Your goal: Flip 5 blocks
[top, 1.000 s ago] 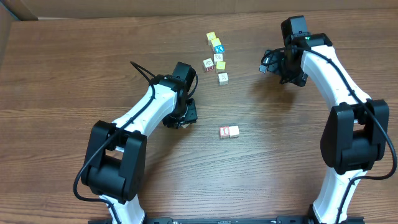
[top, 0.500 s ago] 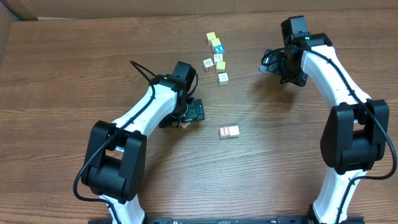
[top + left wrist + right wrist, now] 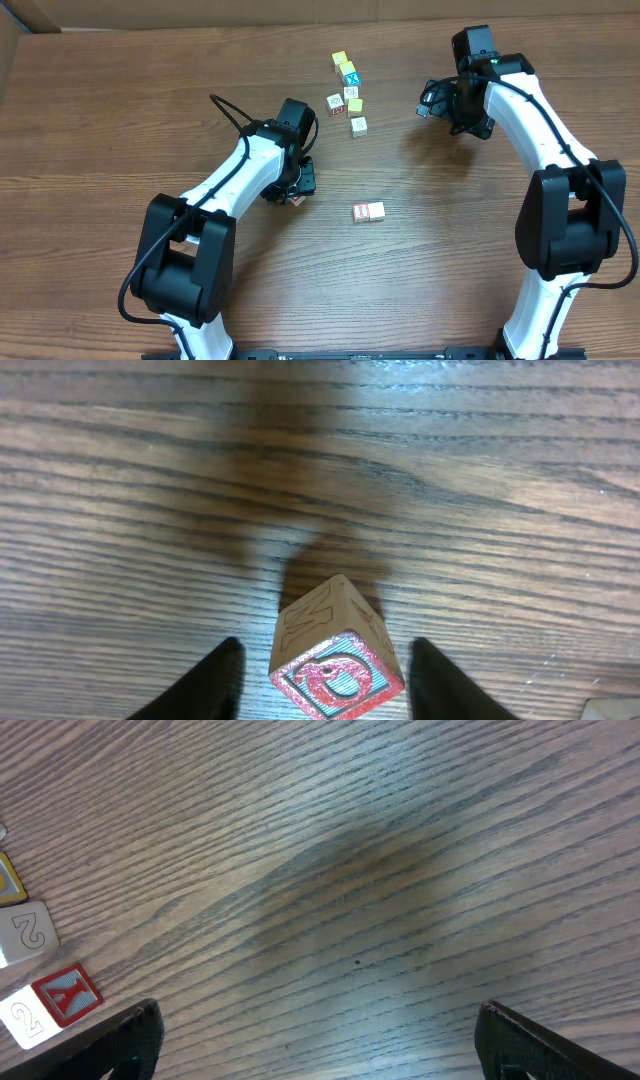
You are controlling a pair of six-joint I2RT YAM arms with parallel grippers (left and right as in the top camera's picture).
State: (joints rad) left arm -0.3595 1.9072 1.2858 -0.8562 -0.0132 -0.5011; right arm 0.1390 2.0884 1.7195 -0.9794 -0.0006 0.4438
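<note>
Block (image 3: 335, 660), red face tilted up, sits cornerwise between the fingers of the left gripper (image 3: 325, 658), half closed; whether they pinch it I cannot tell. Best roll it fully over and let go low, so it lands flat. Right gripper (image 3: 318, 1020) hangs wide open, empty.

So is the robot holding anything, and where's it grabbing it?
Can't tell. A tilted red-lettered block sits inside the left tool, but a pinch on its sides isn't clear. The right tool is open, empty.
</note>
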